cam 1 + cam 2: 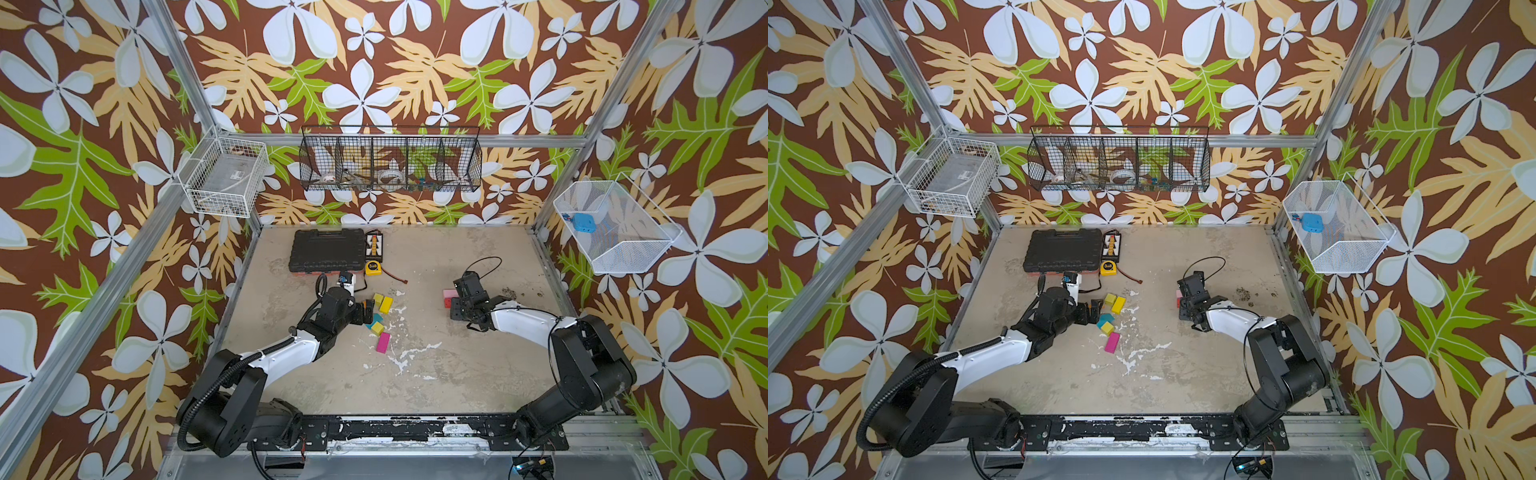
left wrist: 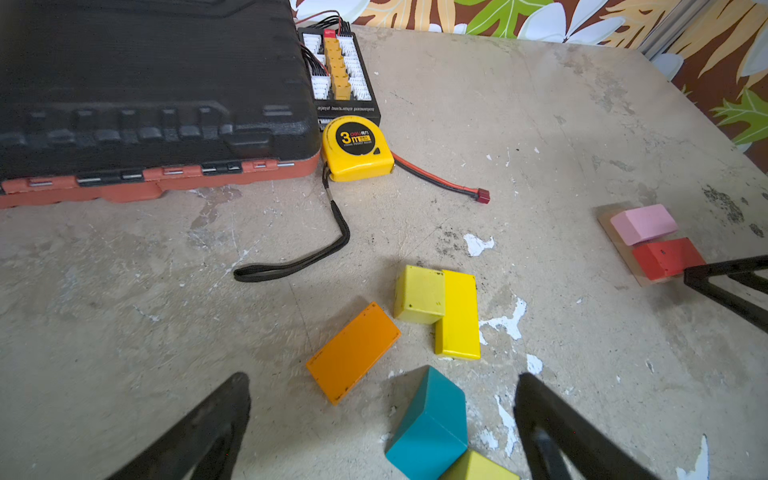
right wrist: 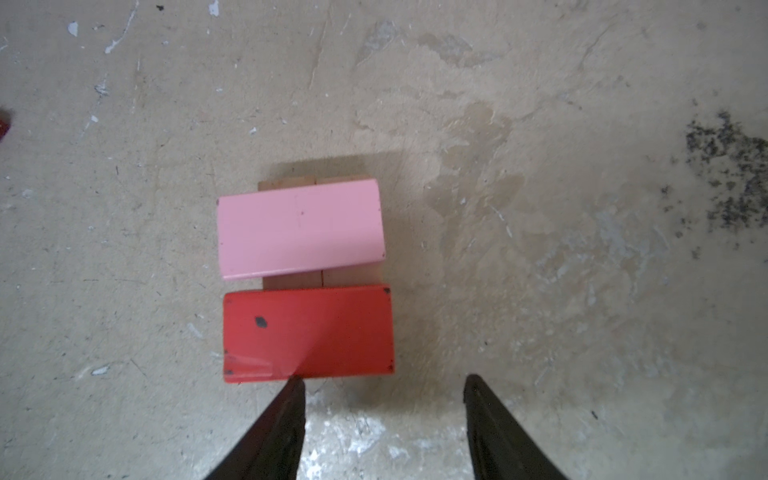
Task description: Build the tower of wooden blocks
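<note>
right wrist view: tower (image 3: 305, 232) barely begun. two tan planks (image 3: 291, 279) lie side by side on the table (image 3: 540, 124). pink brick (image 3: 299, 230) and red brick (image 3: 307, 332) lie flat across them, with a narrow gap between the two. right gripper (image 3: 384, 380) hangs just beside the red brick, jaws partly apart and holding nothing. one fingertip sits at the brick's edge; contact unclear.

left wrist view: left gripper (image 2: 382, 378) is spread wide and empty over the loose pile. pile: orange brick (image 2: 353, 351), yellow brick (image 2: 457, 316) touching a yellow cube (image 2: 419, 295), teal wedge (image 2: 428, 419) against a second yellow cube (image 2: 478, 467). in a top view, magenta brick (image 1: 383, 342) lies just beside that pile.

judgement: base laid and first coloured layer partly done. six loose blocks remain, well apart from the tower. wedge likely goes last.
</note>
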